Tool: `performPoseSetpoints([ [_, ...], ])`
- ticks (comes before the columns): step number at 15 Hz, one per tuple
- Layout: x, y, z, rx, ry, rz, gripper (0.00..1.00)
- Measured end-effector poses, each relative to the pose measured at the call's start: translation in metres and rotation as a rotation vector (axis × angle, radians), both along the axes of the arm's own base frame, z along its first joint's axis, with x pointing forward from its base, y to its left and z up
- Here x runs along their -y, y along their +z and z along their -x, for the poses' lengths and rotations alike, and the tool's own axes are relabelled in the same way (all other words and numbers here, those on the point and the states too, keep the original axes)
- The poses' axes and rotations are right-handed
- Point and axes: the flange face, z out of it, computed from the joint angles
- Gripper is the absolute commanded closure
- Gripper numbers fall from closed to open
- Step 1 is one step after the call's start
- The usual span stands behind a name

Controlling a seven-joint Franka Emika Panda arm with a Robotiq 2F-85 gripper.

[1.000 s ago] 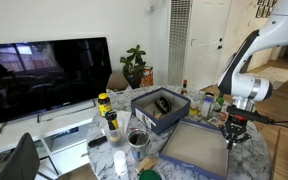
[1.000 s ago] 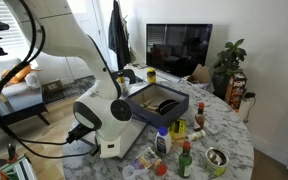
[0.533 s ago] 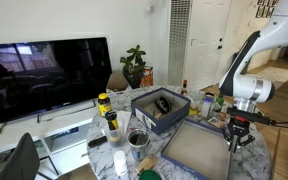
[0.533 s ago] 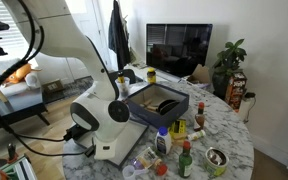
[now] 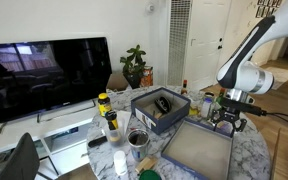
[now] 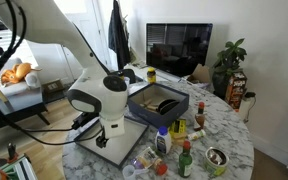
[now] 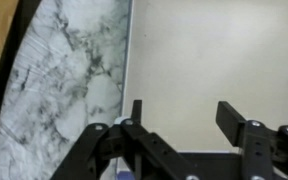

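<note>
The pincer (image 5: pixel 227 122) hangs at the right of the frame in an exterior view, just over the far end of a flat grey tray (image 5: pixel 194 150); whether it touches the tray cannot be told from there. In the wrist view its 2 dark fingers (image 7: pixel 136 115) come up from the lower edge and stand wide apart, with nothing between them; the tray's pale surface (image 7: pixel 214 60) fills the middle and right of that frame, directly beneath the gap. The marble counter (image 7: pixel 64 80) shows as a veined band down the left side, and the tray's straight edge runs just left of the left-hand finger. In an exterior view from the opposite side, the pincer (image 6: pixel 104 140) sits at lower centre-left, pointing down over the same tray (image 6: pixel 127 148), with the arm's white wrist housing above it. A blue box (image 5: pixel 161 108) with dark contents stands just beyond the tray, toward the middle of the counter; 2 yellow-capped bottles (image 5: pixel 104 103) stand further left. A television (image 5: pixel 46 75) fills the left of the frame, and a potted plant (image 5: pixel 135 65) stands behind the box.
</note>
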Motion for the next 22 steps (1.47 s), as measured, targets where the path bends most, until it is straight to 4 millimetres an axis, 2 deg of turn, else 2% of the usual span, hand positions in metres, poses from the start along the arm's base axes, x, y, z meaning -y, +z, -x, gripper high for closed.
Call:
performPoseSetpoints([
  [4,-0.011,0.055,-0.039,0.157,0.069,0.152,0.0],
  [7,-0.02,0.09,-0.076,0.246,0.1,0.194,0.0],
  [9,-0.024,0.11,-0.105,0.299,0.1,0.203,0.0],
  [11,-0.027,0.122,-0.132,0.336,0.092,0.204,0.0],
  [13,-0.031,0.123,-0.157,0.344,0.099,0.196,0.0],
  [15,-0.034,0.112,-0.177,0.329,0.11,0.189,0.0],
  [18,-0.035,0.084,-0.201,0.286,0.125,0.174,0.0],
  [22,-0.033,0.046,-0.221,0.243,0.134,0.167,0.0],
])
